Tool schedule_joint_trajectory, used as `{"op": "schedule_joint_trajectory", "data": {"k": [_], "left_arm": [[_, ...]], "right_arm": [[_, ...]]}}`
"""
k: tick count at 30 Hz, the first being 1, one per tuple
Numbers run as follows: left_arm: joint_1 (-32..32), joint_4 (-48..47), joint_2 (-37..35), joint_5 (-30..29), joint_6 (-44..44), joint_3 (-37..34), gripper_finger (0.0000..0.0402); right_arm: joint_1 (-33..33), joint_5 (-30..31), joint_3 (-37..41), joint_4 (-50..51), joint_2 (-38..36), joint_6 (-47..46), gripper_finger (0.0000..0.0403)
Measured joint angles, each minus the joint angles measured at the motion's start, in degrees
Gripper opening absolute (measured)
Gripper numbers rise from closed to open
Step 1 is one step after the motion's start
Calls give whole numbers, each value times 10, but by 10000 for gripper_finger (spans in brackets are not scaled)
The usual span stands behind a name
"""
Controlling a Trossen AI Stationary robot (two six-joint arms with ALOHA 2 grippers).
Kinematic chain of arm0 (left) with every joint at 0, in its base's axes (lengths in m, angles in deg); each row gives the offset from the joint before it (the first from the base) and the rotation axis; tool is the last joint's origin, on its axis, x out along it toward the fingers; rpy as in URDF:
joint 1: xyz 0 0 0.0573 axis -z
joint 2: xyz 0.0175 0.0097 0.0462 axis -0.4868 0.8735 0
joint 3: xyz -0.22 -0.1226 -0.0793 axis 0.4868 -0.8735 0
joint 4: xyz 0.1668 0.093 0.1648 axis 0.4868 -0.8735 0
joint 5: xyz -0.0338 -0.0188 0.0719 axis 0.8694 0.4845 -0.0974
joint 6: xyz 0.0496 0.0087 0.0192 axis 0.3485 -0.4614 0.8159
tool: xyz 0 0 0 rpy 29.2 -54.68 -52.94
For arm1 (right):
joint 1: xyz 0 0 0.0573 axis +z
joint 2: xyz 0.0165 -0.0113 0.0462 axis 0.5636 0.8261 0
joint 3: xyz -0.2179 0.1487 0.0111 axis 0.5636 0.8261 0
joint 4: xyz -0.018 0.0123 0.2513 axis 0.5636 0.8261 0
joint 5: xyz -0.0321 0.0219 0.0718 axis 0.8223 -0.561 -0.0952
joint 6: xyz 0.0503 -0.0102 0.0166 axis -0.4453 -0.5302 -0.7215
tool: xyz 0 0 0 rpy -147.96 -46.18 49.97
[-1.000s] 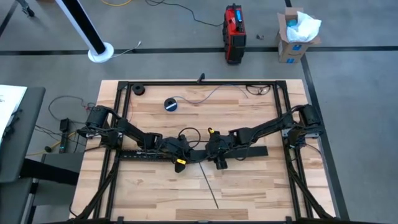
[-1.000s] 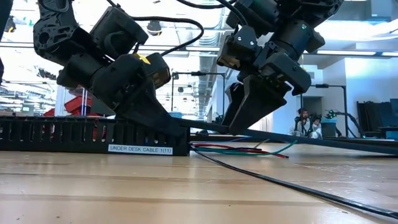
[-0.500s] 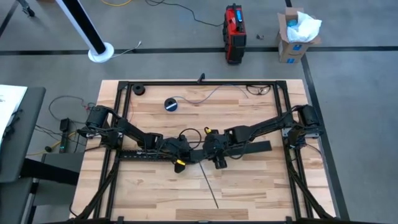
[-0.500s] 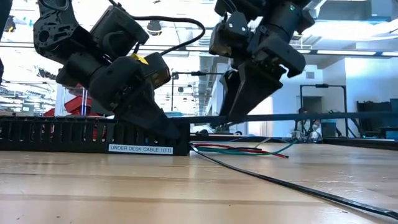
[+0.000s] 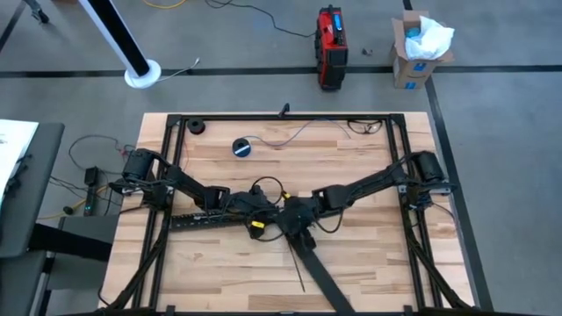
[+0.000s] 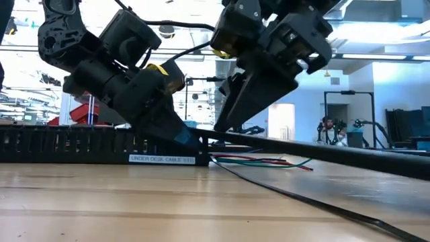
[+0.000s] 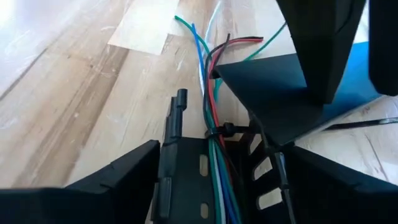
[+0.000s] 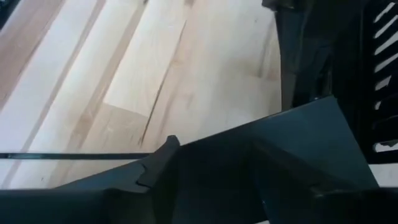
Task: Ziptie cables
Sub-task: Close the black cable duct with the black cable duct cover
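Note:
The cables (image 7: 208, 93), thin green, blue, red and white wires, lie along the black slotted tray (image 5: 198, 218) and spill from its right end onto the wood (image 6: 259, 161). A thin black tie (image 7: 219, 130) circles them at that end. My left gripper (image 5: 255, 215) is shut on the tray's right end. My right gripper (image 5: 294, 224), just beside it, is shut on a long flat black strip (image 5: 320, 276) that runs toward the near edge. My left gripper holds the tray's right end (image 7: 186, 174) between its two fingers, one on each side wall. The fingers slant down from the table's left and lie along the tray. The tray rests on the table. My right gripper pinches the flat strip at its far end (image 7: 273, 93), close over the tray's end. Its fingers come down from above, slanting from the right. The held end is raised, and the strip (image 6: 336, 153) slopes down toward the near edge.
A thin black line (image 5: 299, 268) lies on the wood beside the strip. A blue-and-black tape roll (image 5: 242, 147) and loose wires (image 5: 299, 132) sit toward the far edge. A black frame rail (image 5: 281, 117) borders the table. Bare wood lies near left and right.
My right gripper has moved toward the table's left, closer to my left gripper, and turned. The flat strip has swung from pointing at the right edge to pointing at the near edge. The tray's right end has shifted slightly with my left gripper.

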Motion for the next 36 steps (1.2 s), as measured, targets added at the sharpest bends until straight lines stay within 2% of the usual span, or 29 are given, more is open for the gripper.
{"op": "schedule_joint_trajectory", "data": {"k": [7,12,17,22,25,28,31,33,36], "left_arm": [[1,-30,-1,15,-5,6,290],[1,-29,-1,28,-18,5,290],[2,-34,-1,57,-21,6,290],[2,-34,-1,56,-31,6,290],[2,-34,-1,57,-37,6,290],[2,-38,-1,63,-37,6,290],[2,-38,-1,65,-37,6,290],[2,-38,-1,66,-39,6,290],[2,-38,-1,66,-58,6,290]], "right_arm": [[-9,16,-1,23,10,1,130],[-24,23,0,70,11,46,113],[-35,90,4,170,13,122,97],[-53,142,6,177,2,115,84],[-64,182,8,199,-35,45,76],[-58,181,8,238,-106,-80,73],[-15,156,20,226,-177,-232,73],[31,163,32,192,-210,-338,73],[124,292,52,127,-226,-504,73]]}}
